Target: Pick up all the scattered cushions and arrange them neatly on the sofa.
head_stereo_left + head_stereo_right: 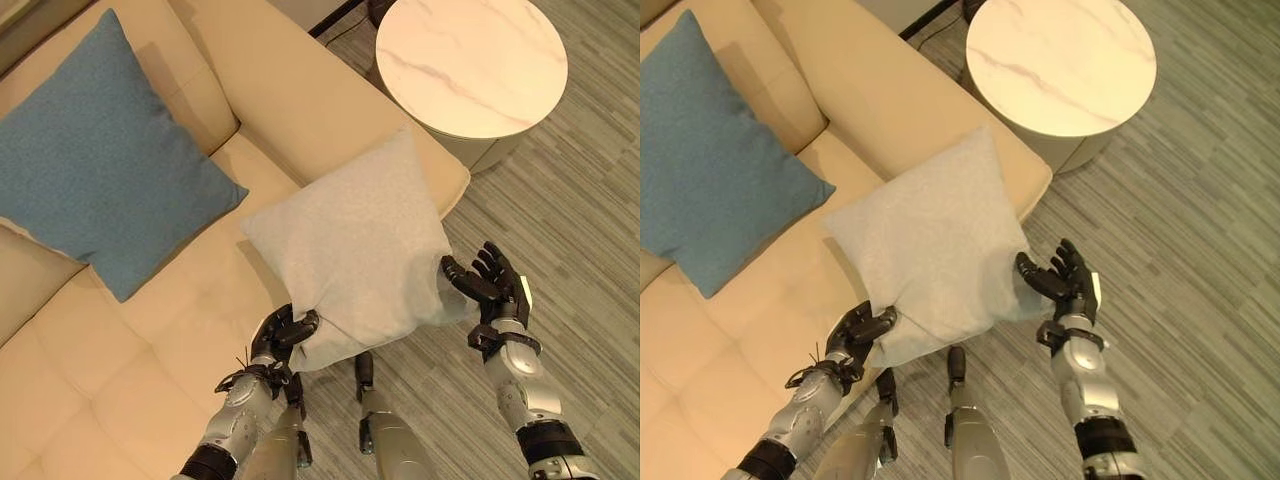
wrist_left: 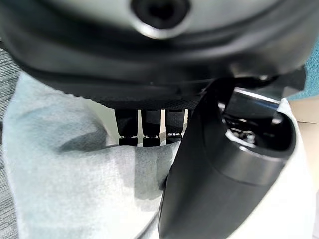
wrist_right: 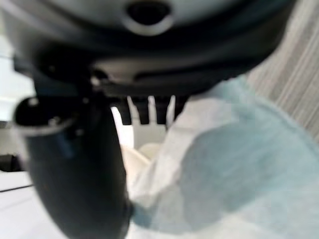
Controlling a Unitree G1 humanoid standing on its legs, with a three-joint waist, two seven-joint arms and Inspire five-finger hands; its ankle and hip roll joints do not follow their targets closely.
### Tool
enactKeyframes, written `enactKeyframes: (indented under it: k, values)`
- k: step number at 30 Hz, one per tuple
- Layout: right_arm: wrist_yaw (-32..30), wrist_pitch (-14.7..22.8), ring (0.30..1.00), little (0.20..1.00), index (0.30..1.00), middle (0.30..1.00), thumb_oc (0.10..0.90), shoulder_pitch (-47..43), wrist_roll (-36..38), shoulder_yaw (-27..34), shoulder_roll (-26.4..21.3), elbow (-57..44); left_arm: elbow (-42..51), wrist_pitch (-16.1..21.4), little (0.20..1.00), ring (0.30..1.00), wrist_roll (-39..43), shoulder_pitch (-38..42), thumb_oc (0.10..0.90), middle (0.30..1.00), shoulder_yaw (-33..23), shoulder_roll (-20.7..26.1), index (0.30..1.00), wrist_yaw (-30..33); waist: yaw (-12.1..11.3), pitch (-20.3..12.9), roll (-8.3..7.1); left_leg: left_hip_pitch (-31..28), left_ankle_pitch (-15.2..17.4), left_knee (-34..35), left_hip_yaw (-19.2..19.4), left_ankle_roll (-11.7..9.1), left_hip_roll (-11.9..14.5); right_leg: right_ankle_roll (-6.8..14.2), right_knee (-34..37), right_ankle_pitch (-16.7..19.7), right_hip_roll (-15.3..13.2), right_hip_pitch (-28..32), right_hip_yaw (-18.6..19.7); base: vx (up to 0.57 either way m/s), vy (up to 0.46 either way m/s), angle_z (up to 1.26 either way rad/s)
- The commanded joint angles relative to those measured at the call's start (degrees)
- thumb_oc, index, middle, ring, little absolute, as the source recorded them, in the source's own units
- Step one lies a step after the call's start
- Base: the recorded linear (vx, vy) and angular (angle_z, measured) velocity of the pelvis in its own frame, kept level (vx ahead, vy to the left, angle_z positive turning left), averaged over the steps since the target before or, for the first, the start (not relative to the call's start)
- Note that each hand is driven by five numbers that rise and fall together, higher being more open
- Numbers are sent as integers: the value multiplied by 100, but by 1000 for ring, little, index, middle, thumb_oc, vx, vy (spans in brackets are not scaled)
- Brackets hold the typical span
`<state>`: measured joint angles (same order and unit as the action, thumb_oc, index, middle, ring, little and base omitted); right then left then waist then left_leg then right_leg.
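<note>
The square pale grey fabric cushion (image 1: 355, 250) overhangs the cream leather sofa (image 1: 150, 350) edge. The left hand (image 1: 283, 335) pinches its 7 o'clock corner. The right hand (image 1: 490, 280), fingers spread and released, touches the 4 o'clock corner.

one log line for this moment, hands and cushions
left hand: pinching white cushion corner | right hand: open, at cushion's other corner | blue cushion: on sofa

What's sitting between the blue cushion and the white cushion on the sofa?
Nothing. In the left eye view, only bare cream sofa seat separates the blue cushion from the white cushion.

Round marble table (image 1: 470, 62), grey striped floor (image 1: 580, 210)
</note>
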<state>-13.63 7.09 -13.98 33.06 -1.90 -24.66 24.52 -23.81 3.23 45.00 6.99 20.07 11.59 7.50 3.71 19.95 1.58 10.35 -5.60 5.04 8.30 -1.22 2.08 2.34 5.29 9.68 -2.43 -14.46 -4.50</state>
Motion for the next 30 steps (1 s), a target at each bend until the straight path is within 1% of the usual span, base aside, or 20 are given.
enactKeyframes:
  k: [1, 2, 6, 7, 8, 9, 11, 12, 15, 17, 19, 20, 24, 26, 27, 29, 30]
  values:
    - [534, 377, 900, 900, 900, 900, 800, -493, -5, -356, 40, -68, 639, 271, 300, 300, 65, 153, 400, 300, 342, -58, 300, -562, -216, -564, -213, 199, 375, -252, -236, -7, -252, 387, -100, -567, -132, 150, -178, -22, -13, 4]
    - [535, 378, 900, 900, 900, 900, 800, -497, -4, -358, 40, -65, 639, 271, 300, 300, 65, 153, 400, 300, 339, -58, 300, -563, -212, -564, -212, 201, 375, -253, -238, -7, -252, 387, -100, -567, -132, 150, -180, -22, -14, 6]
    - [912, 139, 900, 900, 900, 900, 800, -510, -415, -948, 37, 76, 643, 310, 300, 300, 80, 227, 400, 300, 297, -65, 300, -618, -263, -525, -231, 220, 348, -266, -252, -25, -244, 381, -103, -562, -134, 143, -208, -21, -9, 10]
    - [1053, 47, 900, 900, 900, 900, 800, -508, -613, -1193, 6, 122, 653, 318, 300, 300, 78, 242, 400, 300, 294, -64, 300, -638, -293, -492, -239, 208, 348, -277, -257, -31, -237, 380, -106, -569, -134, 164, -219, -13, -8, 6]
    - [1053, 47, 900, 900, 900, 900, 800, -511, -613, -1193, 7, 123, 652, 318, 300, 300, 78, 244, 400, 300, 293, -62, 300, -638, -288, -505, -242, 230, 337, -278, -260, -30, -240, 380, -105, -561, -137, 145, -222, -10, -8, 8]
    - [1180, -44, 900, 900, 900, 900, 800, -515, -865, -1412, -20, 201, 624, 332, 300, 300, 63, 272, 400, 300, 272, -66, 300, -657, -311, -477, -248, 212, 338, -281, -265, -37, -235, 379, -106, -572, -134, 170, -236, -10, -4, 8]
    - [1223, -82, 533, 533, 533, 533, 555, -506, -999, -1512, -23, 191, 633, 342, 300, 300, 50, 281, 400, 300, 265, -57, 300, -661, -322, -473, -249, 214, 332, -279, -268, -40, -233, 378, -109, -576, -130, 171, -243, -5, -2, 10]
    - [1256, -113, 300, 300, 300, 300, 400, -495, -1118, -1574, -31, 173, 630, 340, 300, 300, 43, 295, 400, 300, 253, -62, 300, -658, -322, -484, -256, 238, 315, -277, -276, -41, -234, 377, -112, -572, -131, 149, -251, -2, 2, 4]
    - [1311, -166, 300, 300, 300, 300, 400, -379, -1285, -1642, 8, 85, 617, 343, 300, 300, 16, 295, 400, 300, 215, -48, 300, -651, -333, -475, -274, 204, 312, -268, -292, -42, -230, 375, -118, -586, -130, 185, -266, 4, -1, 3]
    - [1278, -165, 300, 300, 300, 300, 400, -259, -1310, -1577, 61, -59, 628, 348, 300, 300, 0, 298, 400, 300, 171, -45, 300, -625, -332, -477, -281, 170, 312, -259, -304, -44, -227, 378, -120, -603, -133, 227, -279, 23, -6, 11]
    - [1208, -115, 300, 300, 300, 300, 400, 101, -1329, -1272, 141, -509, 678, 344, 300, 300, -48, 213, 400, 300, 14, -41, 300, -573, -303, -550, -297, 68, 339, -247, -310, -44, -209, 385, -155, -672, -131, 332, -299, 44, -11, 10]
    - [1207, -118, 300, 300, 300, 300, 400, 107, -1330, -1270, 141, -514, 679, 343, 300, 300, -48, 210, 400, 300, 16, -41, 300, -573, -305, -550, -298, 65, 339, -246, -310, -44, -209, 385, -155, -673, -131, 335, -298, 40, -7, 8]
    - [1139, -5, 300, 300, 300, 300, 400, 566, -1200, -835, 251, -978, 848, 349, 300, 300, -9, 8, 400, 300, -176, -41, 300, -515, -261, -653, -306, -110, 393, -220, -330, -43, -187, 378, -199, -779, -119, 494, -326, 46, -12, 5]
    - [1025, 133, 300, 300, 300, 300, 400, 944, -968, -563, 542, -1196, 1043, 396, 300, 300, 192, -200, 400, 300, -301, -113, 300, -396, -225, -713, -294, -294, 439, -210, -354, -51, -169, 368, -267, -881, -110, 657, -354, 59, -20, 5]
    - [1024, 130, 300, 300, 300, 300, 400, 953, -969, -562, 543, -1204, 1047, 395, 300, 300, 192, -206, 400, 300, -298, -111, 300, -395, -226, -710, -294, -304, 439, -207, -355, -52, -169, 368, -267, -883, -109, 667, -355, 49, -22, 3]
    - [953, 253, 300, 300, 300, 300, 400, 1343, -836, -442, 783, -1433, 1253, 440, 300, 300, 391, -482, 400, 300, -369, -170, 300, -291, -194, -776, -248, -488, 462, -181, -373, -69, -137, 357, -395, -1007, -94, 787, -433, 41, -24, 2]
    - [952, 251, 300, 300, 300, 300, 400, 1350, -837, -442, 784, -1438, 1257, 439, 300, 300, 391, -489, 400, 300, -367, -169, 300, -289, -193, -776, -248, -494, 461, -178, -375, -69, -137, 357, -396, -1010, -94, 792, -435, 21, -38, 7]
